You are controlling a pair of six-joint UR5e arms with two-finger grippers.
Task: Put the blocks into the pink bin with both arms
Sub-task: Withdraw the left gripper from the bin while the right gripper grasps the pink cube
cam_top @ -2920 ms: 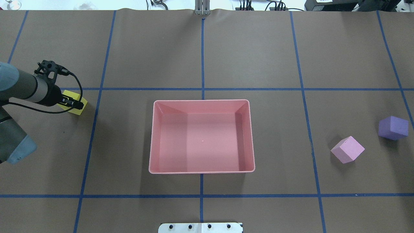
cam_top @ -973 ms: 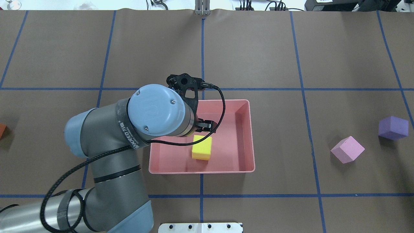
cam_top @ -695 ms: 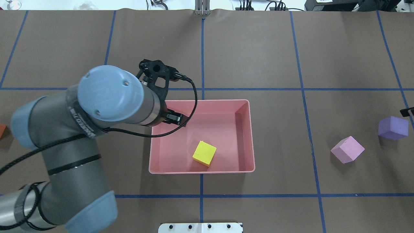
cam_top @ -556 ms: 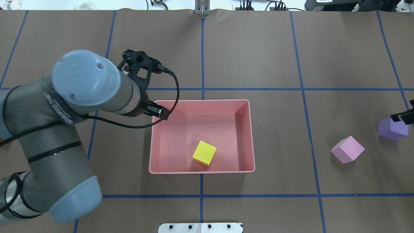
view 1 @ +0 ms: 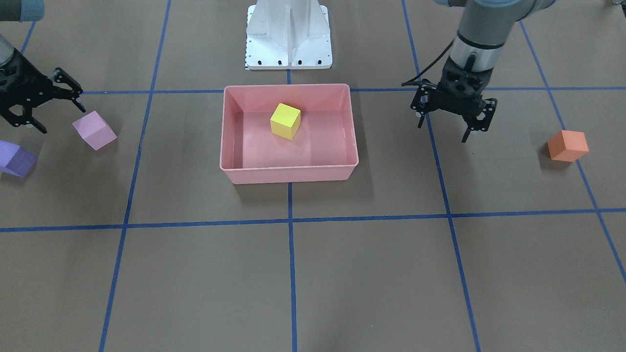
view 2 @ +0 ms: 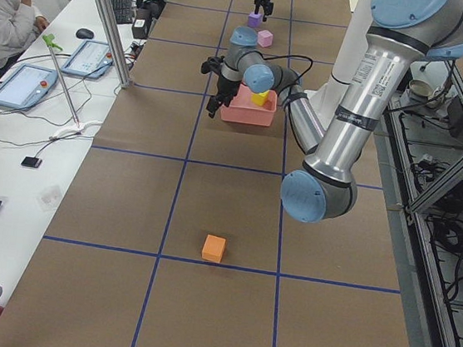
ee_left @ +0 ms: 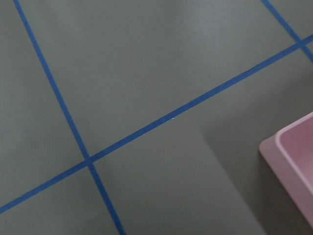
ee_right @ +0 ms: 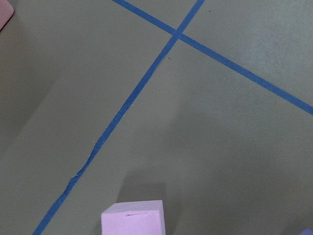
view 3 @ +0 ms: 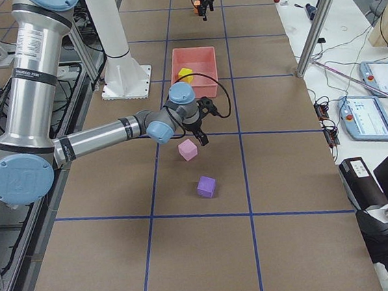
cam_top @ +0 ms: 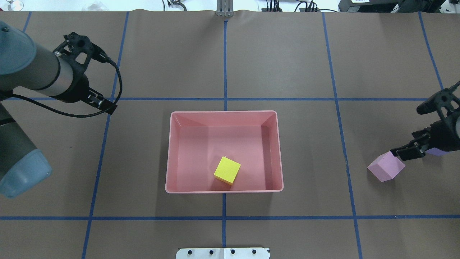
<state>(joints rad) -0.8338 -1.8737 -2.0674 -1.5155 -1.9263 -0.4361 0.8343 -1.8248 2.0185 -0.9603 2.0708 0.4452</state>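
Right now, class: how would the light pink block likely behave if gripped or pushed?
The light pink block looks matte and foam-like, so it is probably light and not slippery. Its flat faces suggest sliding, not rolling. It might squash slightly.

1. Seen from across the table, the purple cube point(view 1: 14, 159) runs off the picture's edge.
2. From overhead it sits mostly behind the right gripper point(cam_top: 405, 153); only a sliver shows.
3. The right wrist camera cuts off the light pink cube point(ee_right: 133, 219) at the bottom.
4. The left wrist camera catches just one corner of the pink bin point(ee_left: 293, 161), and it looks soft-focused to me.
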